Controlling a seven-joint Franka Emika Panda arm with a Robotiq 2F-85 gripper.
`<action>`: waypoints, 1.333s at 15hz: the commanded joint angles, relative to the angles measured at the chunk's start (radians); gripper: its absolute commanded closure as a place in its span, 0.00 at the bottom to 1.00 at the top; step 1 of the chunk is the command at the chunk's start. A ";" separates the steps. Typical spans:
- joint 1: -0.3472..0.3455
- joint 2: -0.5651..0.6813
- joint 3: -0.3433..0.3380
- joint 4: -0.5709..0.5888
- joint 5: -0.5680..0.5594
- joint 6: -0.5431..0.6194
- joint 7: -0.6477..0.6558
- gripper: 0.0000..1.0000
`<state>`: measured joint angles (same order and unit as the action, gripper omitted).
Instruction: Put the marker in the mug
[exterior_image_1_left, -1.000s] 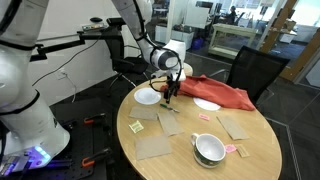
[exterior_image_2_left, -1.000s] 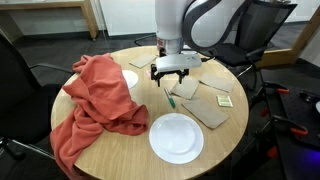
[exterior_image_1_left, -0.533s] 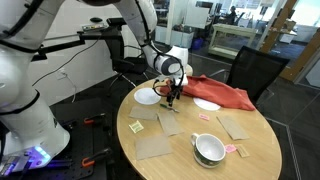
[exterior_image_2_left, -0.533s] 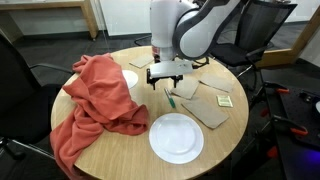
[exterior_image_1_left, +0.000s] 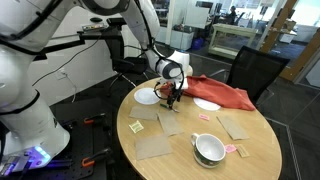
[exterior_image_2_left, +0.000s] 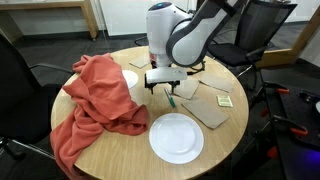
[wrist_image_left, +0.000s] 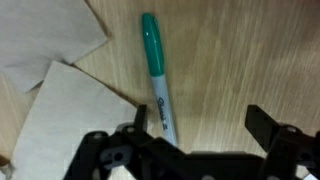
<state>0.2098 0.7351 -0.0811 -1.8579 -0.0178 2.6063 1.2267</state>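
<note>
The marker (wrist_image_left: 158, 80) has a green cap and a grey barrel and lies flat on the wooden table. In the wrist view it runs from the top centre down to my left finger. My gripper (wrist_image_left: 200, 125) is open and empty, low over the table, with the marker's lower end just inside its left finger. The gripper also shows in both exterior views (exterior_image_1_left: 172, 97) (exterior_image_2_left: 162, 88), and the marker (exterior_image_2_left: 172, 100) lies just beside it. The white mug (exterior_image_1_left: 209, 149) stands upright near the table's front edge, well away from the gripper.
A red cloth (exterior_image_2_left: 98, 100) covers one side of the round table (exterior_image_1_left: 255, 150). White plates (exterior_image_1_left: 147, 96) (exterior_image_1_left: 207, 104) (exterior_image_2_left: 176, 137) lie near the gripper. Brown paper sheets (exterior_image_1_left: 155, 148) (wrist_image_left: 60, 120) and yellow packets (exterior_image_1_left: 135, 126) are scattered around. Office chairs stand behind the table.
The arm has swung slightly and brought the gripper lower and closer over the marker. The marker, the mug and the rest have not moved.
</note>
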 joint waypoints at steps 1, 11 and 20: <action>0.010 0.026 -0.007 0.033 0.033 -0.005 0.002 0.00; 0.010 0.036 -0.009 0.036 0.048 0.007 0.003 0.80; 0.025 -0.095 -0.042 -0.045 0.044 -0.036 0.019 0.97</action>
<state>0.2118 0.7400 -0.0896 -1.8323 0.0258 2.6050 1.2267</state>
